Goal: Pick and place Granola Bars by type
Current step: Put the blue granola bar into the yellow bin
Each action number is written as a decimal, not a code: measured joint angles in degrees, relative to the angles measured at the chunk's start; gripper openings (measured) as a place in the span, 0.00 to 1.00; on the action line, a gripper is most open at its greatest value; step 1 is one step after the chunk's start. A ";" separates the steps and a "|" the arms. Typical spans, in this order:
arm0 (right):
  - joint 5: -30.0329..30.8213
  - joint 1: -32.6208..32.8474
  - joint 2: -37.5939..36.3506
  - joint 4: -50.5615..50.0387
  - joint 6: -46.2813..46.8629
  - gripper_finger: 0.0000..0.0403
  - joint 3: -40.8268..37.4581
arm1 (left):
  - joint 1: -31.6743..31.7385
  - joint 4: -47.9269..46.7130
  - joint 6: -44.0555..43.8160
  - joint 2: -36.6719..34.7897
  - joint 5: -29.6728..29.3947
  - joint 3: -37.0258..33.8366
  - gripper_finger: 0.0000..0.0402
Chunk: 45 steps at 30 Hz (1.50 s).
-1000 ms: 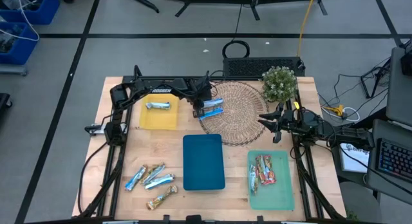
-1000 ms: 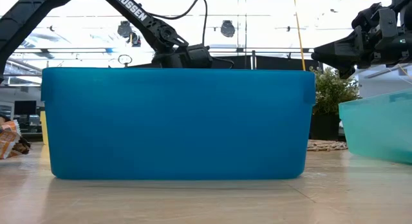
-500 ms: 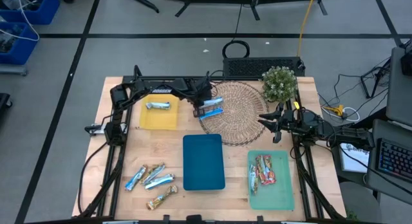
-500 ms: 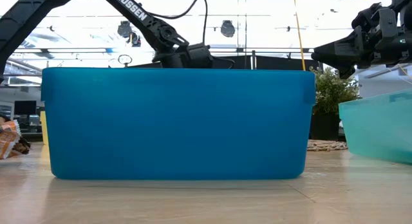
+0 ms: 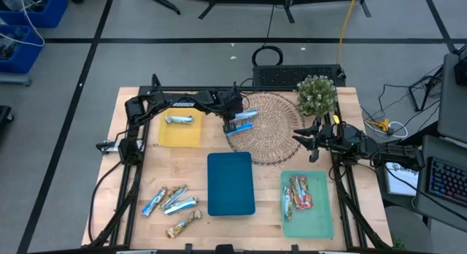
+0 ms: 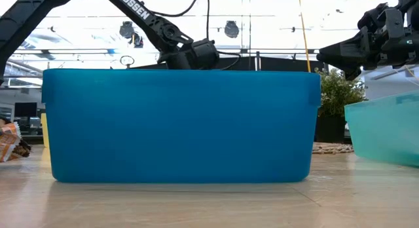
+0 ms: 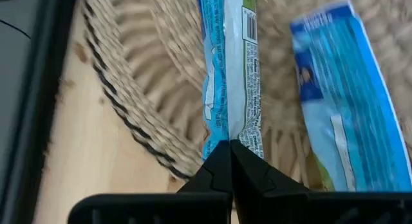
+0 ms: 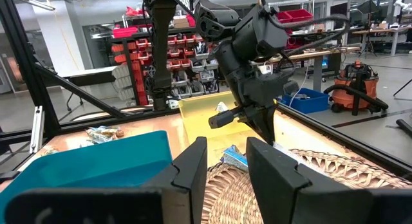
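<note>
On the wicker mat (image 5: 268,126), a blue bar (image 7: 226,69), judged light, crinkly and slippery, was pinched at its sealed end by the left gripper (image 7: 230,161), the right gripper (image 8: 226,161) was held spread nearby, and "TROSSEN" could be read on the left arm (image 6: 127,4).

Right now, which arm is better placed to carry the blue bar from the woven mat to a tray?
The left. Its pincer is already shut on one blue bar above the woven mat. The right pincer hangs open at the mat's other edge, holding nothing.
</note>
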 joint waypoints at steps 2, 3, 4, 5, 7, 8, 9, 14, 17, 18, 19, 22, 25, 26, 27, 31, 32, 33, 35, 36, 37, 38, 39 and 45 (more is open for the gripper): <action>-0.02 0.00 0.00 0.00 0.00 0.25 0.00 | 0.03 0.61 -0.24 -0.67 0.00 0.00 0.00; 0.00 0.00 0.00 0.00 0.00 0.25 0.00 | 0.03 0.57 -0.24 -1.07 0.00 0.00 0.00; -0.02 0.00 0.00 0.00 0.00 0.25 -0.01 | 0.04 0.82 -0.25 -1.60 0.00 0.00 0.00; -0.01 0.00 0.00 0.00 0.00 0.25 -0.01 | 0.10 1.04 -0.32 -2.20 0.02 0.00 0.00; 0.00 0.00 0.02 0.00 -0.02 0.25 0.00 | 0.33 0.93 -0.93 -3.42 0.17 0.00 0.00; -0.02 0.00 0.02 0.00 0.00 0.25 0.00 | 0.42 0.97 -1.31 -4.22 0.14 0.00 0.00; 0.00 0.00 0.02 0.00 0.00 0.25 0.00 | 0.51 1.12 -1.51 -4.99 0.15 0.00 0.00; -0.01 0.00 0.02 -0.01 0.00 0.25 -0.01 | 0.60 1.94 -1.74 -10.10 3.57 0.00 0.00; -0.02 0.00 0.02 -0.02 -0.02 0.25 -0.02 | 0.60 2.11 -1.59 -13.61 9.60 -0.02 0.00; 0.00 0.00 0.02 -0.02 0.00 0.25 0.00 | 0.60 2.98 -1.52 -14.89 11.14 -0.25 0.00; 0.00 0.00 0.02 -0.02 0.00 0.25 0.00 | 0.56 4.22 -1.51 -16.54 12.46 -0.84 0.00; -0.01 0.00 0.02 -0.02 0.00 0.25 0.00 | 0.58 9.14 -1.73 -22.30 15.15 -5.20 0.00; 0.00 0.00 0.02 -0.02 -0.01 0.25 0.00 | 0.77 15.45 -3.22 -29.21 15.67 -13.17 0.00; -0.02 0.00 0.02 -0.02 -0.02 0.25 -0.02 | 0.93 17.80 -3.64 -31.71 15.60 -16.17 0.00; 0.00 0.00 0.02 -0.02 0.00 0.25 0.00 | 1.16 20.02 -4.25 -34.21 15.33 -19.35 0.00; 0.00 0.00 0.02 -0.02 0.00 0.25 0.00 | 1.92 25.34 -7.41 -44.15 12.81 -31.05 0.00; -0.02 0.00 0.02 -0.02 0.00 0.25 0.00 | 2.04 25.93 -8.56 -46.49 12.09 -33.32 0.00; -0.02 0.00 0.02 -0.02 0.00 0.25 -0.02 | 2.13 26.48 -10.11 -48.89 11.14 -35.41 0.00; 0.00 0.00 0.02 -0.02 0.00 0.25 -0.02 | 2.22 26.22 -12.87 -53.73 9.36 -38.58 0.00; 0.00 0.00 0.02 -0.02 0.00 0.25 -0.02 | 2.24 25.22 -13.78 -56.21 8.15 -39.84 0.00; -0.01 0.00 0.02 -0.02 0.00 0.25 -0.01 | 2.26 24.32 -14.69 -58.65 6.79 -41.13 0.00; -0.01 0.00 0.02 -0.02 -0.01 0.25 -0.01 | 2.26 23.13 -15.34 -61.01 5.43 -42.21 0.00; -0.02 0.00 0.02 -0.02 0.00 0.25 0.00 | 2.26 21.66 -15.92 -63.32 4.22 -43.19 0.00; -0.01 0.00 0.02 -0.02 0.00 0.25 -0.02 | 2.26 15.73 -19.11 -76.86 0.77 -48.78 0.00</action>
